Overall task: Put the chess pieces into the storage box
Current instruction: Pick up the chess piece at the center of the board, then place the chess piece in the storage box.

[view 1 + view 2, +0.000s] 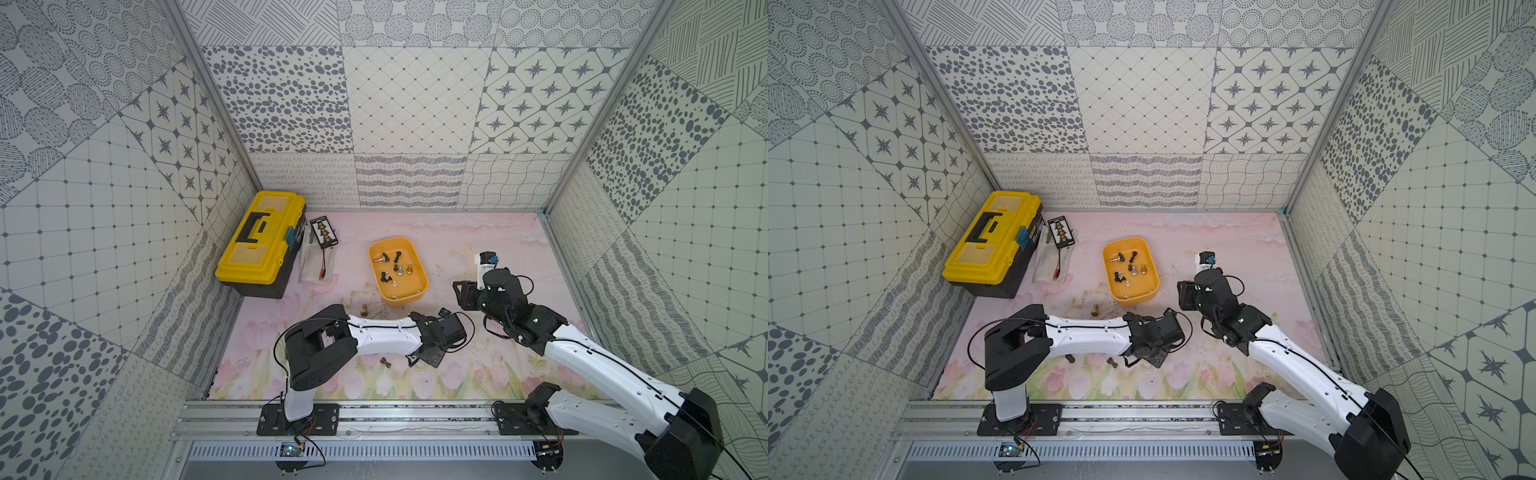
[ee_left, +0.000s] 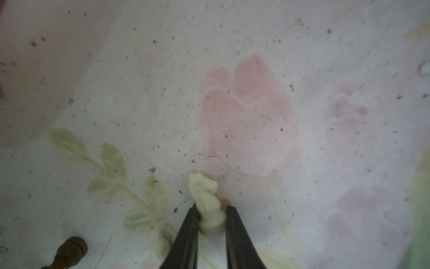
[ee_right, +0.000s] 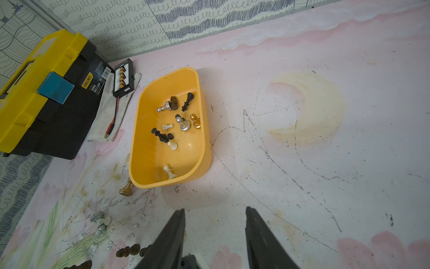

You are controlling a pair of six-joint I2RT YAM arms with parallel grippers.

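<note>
The cream knight [image 2: 204, 193] on the mat [image 2: 279, 69] is pinched at its base by the left gripper [image 2: 211, 206], and both are hidden under the wrist in both top views. The storage box [image 3: 139, 130], well apart from it, holds several chess pieces [image 3: 182, 123]. The right gripper [image 3: 215, 209] has its fingers spread and empty, and a brown piece [image 2: 69, 251] is cut off at the frame edge.

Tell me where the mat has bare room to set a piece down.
Free: the mat between the storage box and the right wall, and behind the box. Crowded: in front of the box, around the gold piece, silver piece and brown pieces.
</note>
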